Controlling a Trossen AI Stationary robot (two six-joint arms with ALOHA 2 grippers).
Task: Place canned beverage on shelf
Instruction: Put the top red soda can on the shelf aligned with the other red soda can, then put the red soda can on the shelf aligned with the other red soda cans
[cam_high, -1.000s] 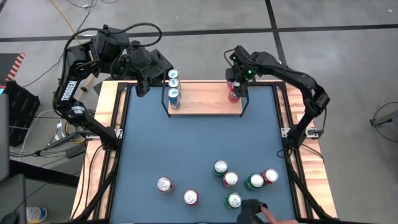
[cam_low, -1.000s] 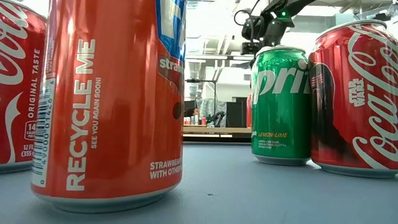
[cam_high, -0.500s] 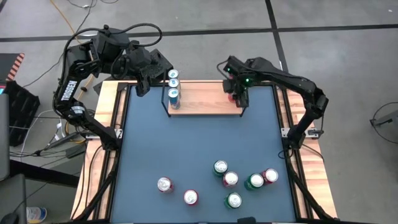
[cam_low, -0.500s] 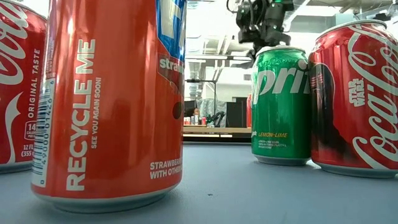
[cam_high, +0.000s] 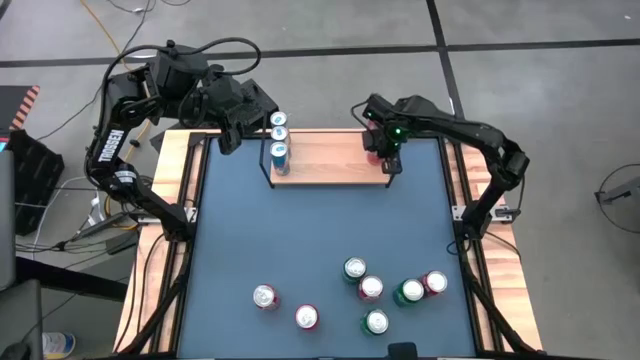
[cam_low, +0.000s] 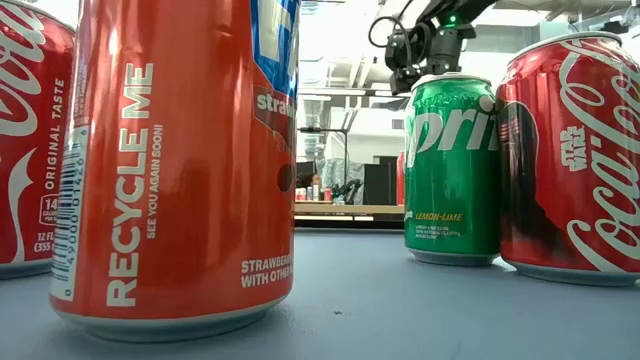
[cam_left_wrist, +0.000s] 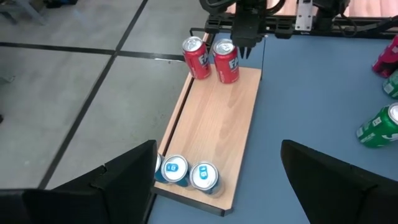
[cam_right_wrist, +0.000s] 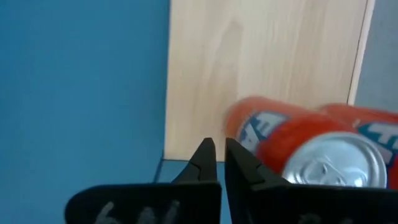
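The shelf (cam_high: 330, 160), a light-wood board with black wire ends, lies along the table's far edge. Three blue cans (cam_high: 279, 134) stand on its left end. Two red cans (cam_left_wrist: 211, 59) stand upright on its right end. My right gripper (cam_left_wrist: 242, 51) points steeply down over that right end, shut and empty, close beside the nearer red can (cam_right_wrist: 280, 140). In the right wrist view its fingers (cam_right_wrist: 216, 157) are closed together over the board's edge. My left gripper (cam_high: 232, 135) waits raised past the shelf's left end, open, with nothing between its fingers (cam_left_wrist: 124, 180).
Several loose cans stand near the table's front edge: a green and red cluster (cam_high: 390, 290) at the right, two red ones (cam_high: 285, 306) nearer the middle. The low view is filled by them: a red can (cam_low: 180, 160), a green can (cam_low: 452, 170). The shelf's middle (cam_left_wrist: 214, 124) is bare.
My right gripper has shut its fingers, tipped more steeply down and shifted a little over the shelf's right end; the red can it stood over stays upright on the board. A person's hand at the table's near edge has gone from view.
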